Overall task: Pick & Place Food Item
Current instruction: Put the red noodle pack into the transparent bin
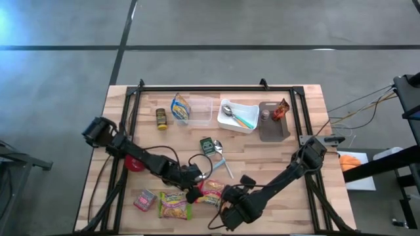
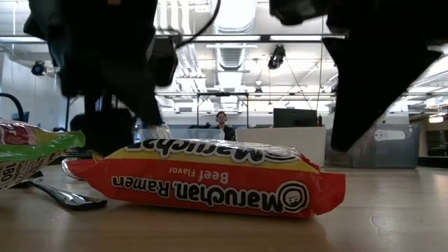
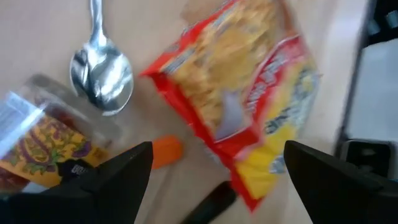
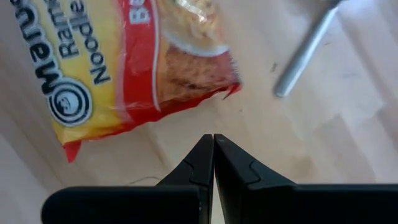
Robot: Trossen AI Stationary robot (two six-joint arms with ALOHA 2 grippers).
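Your left gripper [image 1: 195, 185] hovers over the near-centre of the table [image 1: 289, 157], fingers [image 3: 124, 171] spread wide, nothing between them. It sits right at the left end of the Maruchan ramen packet [image 1: 211, 194], which lies flat on the wood, not lifted. In the low view the packet [image 2: 217, 182] rests on the tabletop with both arms dark above it.

Your right gripper [image 1: 230, 206] is just right of the packet and nearer the table's front edge, fingers [image 4: 208, 165] pressed together, holding nothing. Its wrist view shows the packet [image 4: 134, 59] lying just off the fingertips, not touching.

Also nearby: a second noodle pack [image 1: 174, 204] left of the ramen, a small red-wrapped pack [image 1: 144, 198] further left, a spoon [image 1: 221, 154] just far of the ramen. At the far side: a clear container [image 1: 197, 110], a white tray [image 1: 239, 115] and a grey tray [image 1: 274, 126].
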